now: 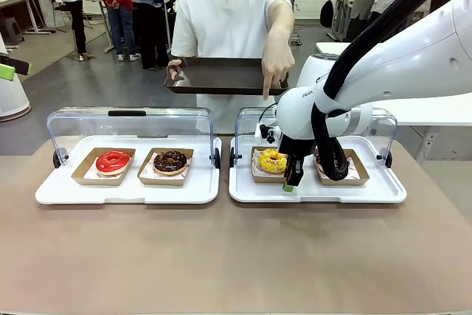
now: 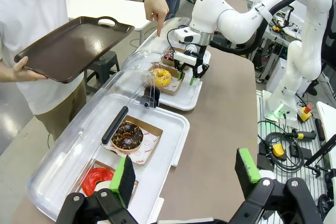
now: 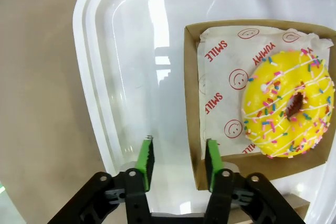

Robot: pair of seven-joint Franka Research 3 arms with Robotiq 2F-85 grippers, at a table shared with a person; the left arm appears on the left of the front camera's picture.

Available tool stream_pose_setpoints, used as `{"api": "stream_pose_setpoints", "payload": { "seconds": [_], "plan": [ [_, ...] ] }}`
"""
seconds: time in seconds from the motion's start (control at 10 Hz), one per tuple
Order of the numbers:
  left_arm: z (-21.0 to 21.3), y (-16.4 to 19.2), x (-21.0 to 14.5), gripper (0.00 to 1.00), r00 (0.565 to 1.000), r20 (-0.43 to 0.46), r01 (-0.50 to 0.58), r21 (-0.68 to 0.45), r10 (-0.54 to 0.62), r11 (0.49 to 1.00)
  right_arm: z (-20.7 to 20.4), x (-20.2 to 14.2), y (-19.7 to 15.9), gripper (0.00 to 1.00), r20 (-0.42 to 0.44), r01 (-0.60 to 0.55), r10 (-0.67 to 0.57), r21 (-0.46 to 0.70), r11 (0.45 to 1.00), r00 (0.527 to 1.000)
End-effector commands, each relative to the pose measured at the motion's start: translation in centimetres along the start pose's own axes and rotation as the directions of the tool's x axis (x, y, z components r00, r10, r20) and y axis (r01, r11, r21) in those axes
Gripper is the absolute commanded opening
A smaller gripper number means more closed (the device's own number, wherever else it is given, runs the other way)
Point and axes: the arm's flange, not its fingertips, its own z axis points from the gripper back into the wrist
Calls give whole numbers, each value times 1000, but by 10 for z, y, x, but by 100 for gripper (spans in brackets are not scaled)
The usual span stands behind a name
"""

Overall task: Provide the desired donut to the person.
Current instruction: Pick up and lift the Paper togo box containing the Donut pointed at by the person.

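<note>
The person [image 1: 228, 20] stands at the far side, holding a dark serving tray [image 1: 221, 75] in one hand. The other hand [image 1: 274, 64] points down at the yellow sprinkled donut [image 1: 272, 160], which lies in a cardboard box [image 3: 191, 103] on the right white tray [image 1: 317, 191]. My right gripper [image 3: 180, 142] is low at the box's near corner. Its jaws are partly closed astride the box wall, with a gap still showing beside the card. My left gripper [image 2: 186, 169] hangs high off to the side, open and holding nothing.
The left white tray [image 1: 125, 191] carries a red donut [image 1: 112, 161] and a chocolate donut [image 1: 170, 161] in boxes. Clear lids [image 1: 129, 119] stand raised behind both trays. A second box [image 1: 355, 171] sits partly hidden behind my right arm. Bare brown table lies in front.
</note>
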Motion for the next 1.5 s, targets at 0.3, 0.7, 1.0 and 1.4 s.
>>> {"api": "stream_pose_setpoints", "payload": {
  "seconds": [0.3, 0.7, 1.0, 1.4],
  "plan": [
    [0, -1, 1, 100, 1000, 6, -4, -3, 4, 1000, -3, -4, -7, 0, -25, -30, 30, 4, 1000, 999],
    [0, -1, 1, 100, 1000, 6, -4, -3, 4, 1000, -3, -3, -6, 0, -30, -41, 41, 10, 999, 999],
    [0, -1, 1, 100, 1000, 6, -4, -3, 4, 1000, 11, 10, 12, 0, -147, -98, 97, 3, 995, 984],
    [0, -1, 1, 100, 1000, 6, -4, -3, 4, 1000, 84, 43, 61, 0, -213, -113, 117, 27, 993, 970]
  ]
}}
